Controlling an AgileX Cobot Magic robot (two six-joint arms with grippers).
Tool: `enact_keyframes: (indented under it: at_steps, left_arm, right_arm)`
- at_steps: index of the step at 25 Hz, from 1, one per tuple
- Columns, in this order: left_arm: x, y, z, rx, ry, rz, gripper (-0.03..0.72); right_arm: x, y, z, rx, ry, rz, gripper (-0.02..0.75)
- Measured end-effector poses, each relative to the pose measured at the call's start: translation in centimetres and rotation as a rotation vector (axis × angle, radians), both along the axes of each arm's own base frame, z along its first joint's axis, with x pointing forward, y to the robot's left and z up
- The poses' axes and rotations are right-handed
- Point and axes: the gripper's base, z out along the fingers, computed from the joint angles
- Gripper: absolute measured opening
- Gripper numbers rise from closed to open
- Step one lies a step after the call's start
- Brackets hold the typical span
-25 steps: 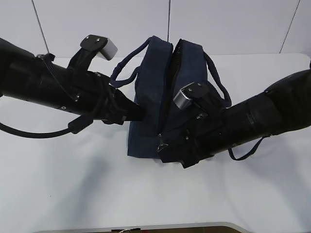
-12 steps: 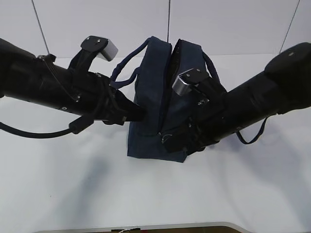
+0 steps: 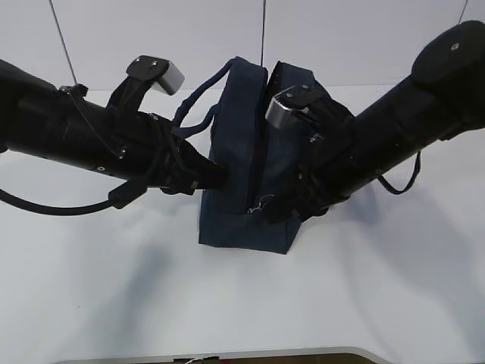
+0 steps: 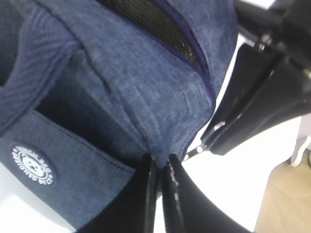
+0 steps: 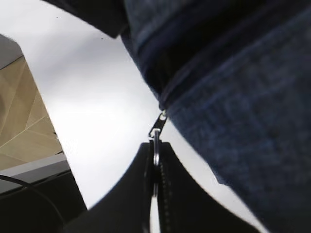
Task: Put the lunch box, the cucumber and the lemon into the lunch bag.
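Note:
The dark navy lunch bag (image 3: 236,129) stands upright in the middle of the white table. My left gripper (image 3: 222,179) is shut on a fold of fabric at the bag's left side, and the left wrist view shows the pinched corner (image 4: 160,154) up close. My right gripper (image 3: 267,206) is shut on the metal ring pull (image 5: 156,141) of the zipper, at the bag's front edge above its base. The zipper slider (image 5: 157,125) is still on its track at the bag's front edge. The lunch box, the cucumber and the lemon are out of view.
Both black arms cross in front of the bag, the left arm (image 3: 76,136) from the left and the right arm (image 3: 394,129) from the upper right. Loop handles (image 3: 191,115) hang off both sides of the bag. The table's front edge (image 3: 227,355) runs along the bottom.
The right arm has risen and swung toward the back, drawing the ring pull up the bag's front edge. The left arm has held its pinch in place.

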Motion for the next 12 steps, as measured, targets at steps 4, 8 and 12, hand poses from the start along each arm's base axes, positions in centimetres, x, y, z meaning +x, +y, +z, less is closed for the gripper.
enact_keyframes:
  at_steps: [4,8,12]
  left_arm:
    - [0.0,0.0,0.0,0.000,0.000,0.000,-0.017]
    - [0.0,0.0,0.0,0.000,0.000,0.000,-0.017]
    - [0.0,0.0,0.0,0.000,-0.001,0.005,-0.017]
  right_arm:
    - [0.7,0.2,1.5,-0.012,-0.006,0.004,0.005]
    - [1.2,0.3,3.0,-0.030,-0.003,0.008,0.005]
    - [1.5,0.3,4.5,-0.046,0.040,-0.007,0.005]
